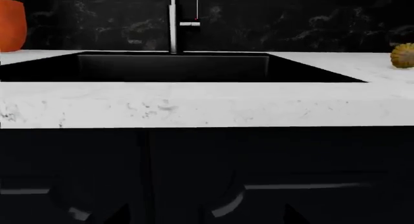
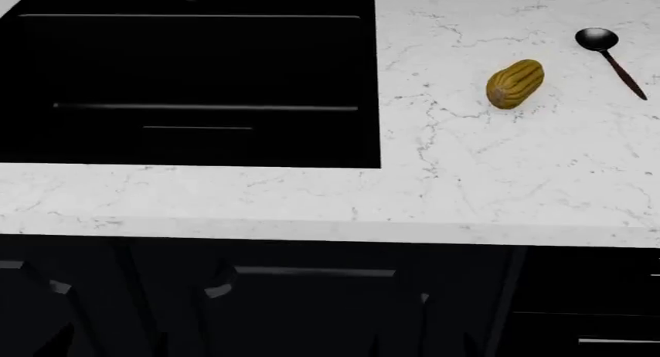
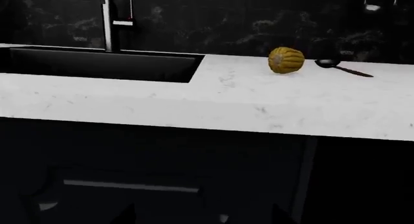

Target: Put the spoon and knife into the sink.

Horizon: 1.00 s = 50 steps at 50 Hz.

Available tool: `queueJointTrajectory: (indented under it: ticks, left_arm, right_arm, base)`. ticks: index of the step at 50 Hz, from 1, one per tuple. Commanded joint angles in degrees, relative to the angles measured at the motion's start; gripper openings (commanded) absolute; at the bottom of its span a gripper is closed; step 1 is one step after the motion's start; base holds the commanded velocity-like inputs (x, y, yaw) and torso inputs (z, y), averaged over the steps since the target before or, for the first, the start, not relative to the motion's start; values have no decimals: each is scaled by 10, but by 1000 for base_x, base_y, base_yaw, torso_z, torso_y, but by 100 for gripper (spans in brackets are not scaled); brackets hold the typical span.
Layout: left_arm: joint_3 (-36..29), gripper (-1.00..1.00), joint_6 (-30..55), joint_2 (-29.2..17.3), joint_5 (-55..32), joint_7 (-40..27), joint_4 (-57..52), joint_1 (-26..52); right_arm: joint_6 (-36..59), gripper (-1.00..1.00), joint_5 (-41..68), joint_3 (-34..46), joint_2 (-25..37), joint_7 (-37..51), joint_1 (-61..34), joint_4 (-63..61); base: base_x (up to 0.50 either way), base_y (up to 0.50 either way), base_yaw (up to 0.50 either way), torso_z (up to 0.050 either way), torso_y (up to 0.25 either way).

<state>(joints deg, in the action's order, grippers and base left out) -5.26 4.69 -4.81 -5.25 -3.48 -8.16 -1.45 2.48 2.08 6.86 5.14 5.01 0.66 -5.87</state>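
Note:
The spoon [image 2: 610, 56] lies on the white counter at the far right, black bowl away from me, beyond the squash; it also shows in the right wrist view [image 3: 342, 68]. The knife is out of view. The black sink [image 2: 206, 63] fills the counter's left part, and I see its far wall [image 1: 174, 69] and its corner [image 3: 103, 66]. My left gripper [image 1: 208, 216] hangs below counter height facing the sink, dark fingertips wide apart and empty. My right gripper [image 3: 201, 216] is equally low before the cabinet front, open, holding nothing.
A yellow ribbed squash lies between sink and spoon. The faucet [image 1: 173, 23] stands behind the sink, and an orange pot [image 1: 11, 25] is beside it. The white counter edge [image 2: 330, 229] overhangs dark cabinet doors with handles [image 2: 309, 272].

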Motion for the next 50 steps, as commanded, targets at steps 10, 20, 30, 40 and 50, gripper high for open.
queueJointTrajectory:
  ticks: [10, 20, 30, 40, 50]
  left_arm:
    - [14, 100, 539, -25, -42, -9, -421, 194]
    - [96, 100, 803, 5, -114, 21, -416, 465]
    - [107, 100, 786, -30, -89, 9, -248, 606]
    - [106, 100, 759, -53, -75, 3, -144, 687]
    - [103, 100, 755, -67, -73, 2, -118, 710]
  right_arm:
    - [531, 100, 5, -36, 66, -59, -136, -536]
    - [762, 100, 489, -185, 169, 174, -404, -499]
    - [868, 100, 543, -207, 177, 224, -616, -358]
    - [868, 100, 570, -194, 215, 282, -702, -244]
    - [865, 100, 626, -167, 250, 328, -758, -176]
  base:
    - [0, 0, 0, 0, 0]
    - [0, 0, 0, 0, 0]
    - [0, 0, 0, 0, 0]
    - [0, 0, 0, 0, 0]
    - [0, 0, 0, 0, 0]
